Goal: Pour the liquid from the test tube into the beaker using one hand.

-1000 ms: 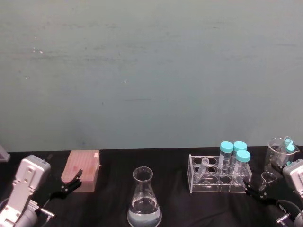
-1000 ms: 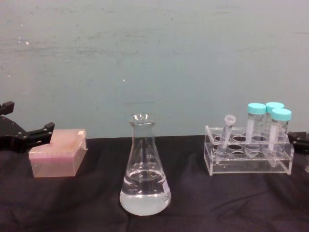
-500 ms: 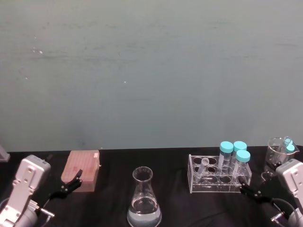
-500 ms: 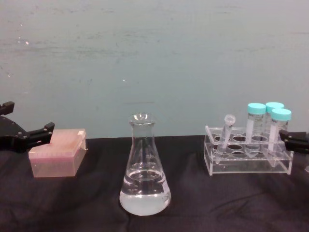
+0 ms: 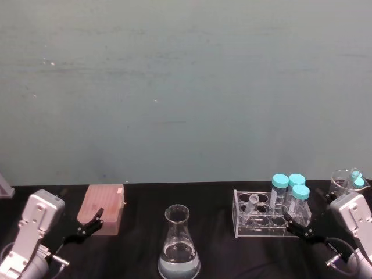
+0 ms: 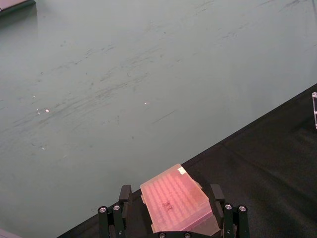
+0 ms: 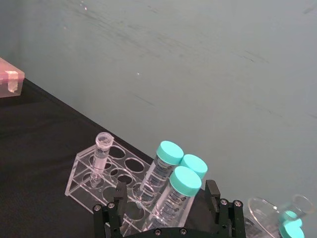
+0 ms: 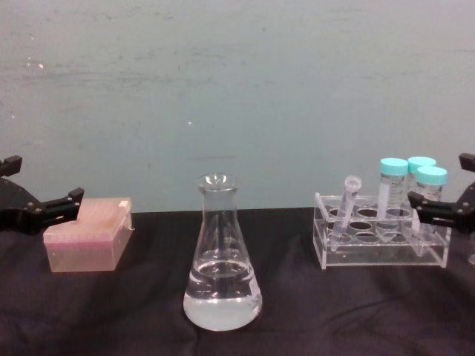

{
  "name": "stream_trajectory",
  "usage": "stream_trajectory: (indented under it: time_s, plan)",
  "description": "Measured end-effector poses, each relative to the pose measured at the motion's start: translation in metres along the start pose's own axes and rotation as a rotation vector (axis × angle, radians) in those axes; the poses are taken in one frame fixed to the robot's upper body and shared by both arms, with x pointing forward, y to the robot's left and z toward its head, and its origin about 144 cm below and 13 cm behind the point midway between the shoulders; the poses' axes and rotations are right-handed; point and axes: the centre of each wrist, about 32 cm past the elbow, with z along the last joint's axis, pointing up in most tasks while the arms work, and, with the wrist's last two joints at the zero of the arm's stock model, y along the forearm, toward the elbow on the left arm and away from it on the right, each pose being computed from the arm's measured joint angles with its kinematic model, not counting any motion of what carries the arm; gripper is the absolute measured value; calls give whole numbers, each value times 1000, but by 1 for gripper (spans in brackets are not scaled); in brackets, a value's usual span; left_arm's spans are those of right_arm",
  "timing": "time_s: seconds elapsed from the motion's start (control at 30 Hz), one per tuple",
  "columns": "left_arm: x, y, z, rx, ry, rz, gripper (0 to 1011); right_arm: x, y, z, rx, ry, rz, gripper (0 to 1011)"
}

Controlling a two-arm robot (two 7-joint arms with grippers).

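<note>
The test tube leans, uncapped, in the left end of the clear rack, also seen in the chest view and the right wrist view. I cannot tell how much liquid it holds. The beaker is a conical flask at the table's front centre, with clear liquid in its base. My right gripper hovers open at the rack's right end, just in front of the teal-capped tubes. My left gripper stays open by the pink box.
A pink tip box sits at the left, between the left fingers in the wrist view. Three teal-capped tubes stand in the rack's right half. A glass beaker holding teal-capped tubes stands at the far right.
My right gripper has risen and moved in toward the rack's right end. The left arm, flask and tubes have not moved.
</note>
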Motion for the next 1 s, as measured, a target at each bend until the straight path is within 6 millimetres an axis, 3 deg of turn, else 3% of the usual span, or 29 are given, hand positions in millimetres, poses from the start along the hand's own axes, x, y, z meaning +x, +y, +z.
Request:
stream_trajectory:
  time_s: [1.0]
  plan:
    - [0, 0, 0, 0, 0, 0, 1000, 11, 37, -5, 40, 162, 164, 1003]
